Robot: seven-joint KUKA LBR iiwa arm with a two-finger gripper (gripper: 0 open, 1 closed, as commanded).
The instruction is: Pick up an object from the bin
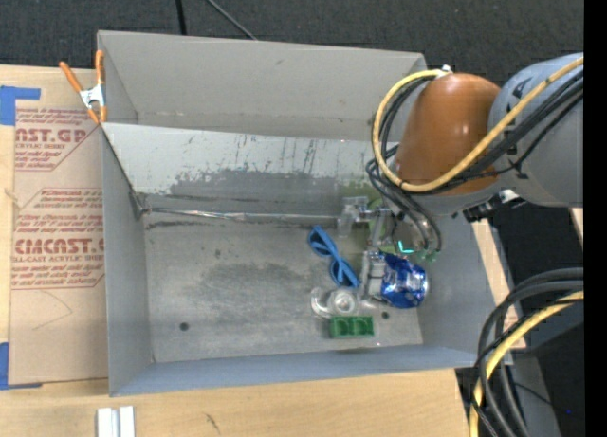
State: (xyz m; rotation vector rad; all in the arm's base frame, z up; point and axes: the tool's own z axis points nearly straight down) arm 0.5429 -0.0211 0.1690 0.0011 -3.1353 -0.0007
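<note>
Green toothed block (349, 327) is lying nearest, by the bin's (218, 293) front wall; clear round piece (332, 304) touching behind it; farther, gripper (375, 260) is hanging between blue crumpled wrapper (406, 283) and blue loop (332, 253), grip state indiscernible

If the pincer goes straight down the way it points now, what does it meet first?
Likely the crumpled blue shiny packet, which lies just under the pincer. The blue looped thing lies close beside it. Depth is unclear.
</note>
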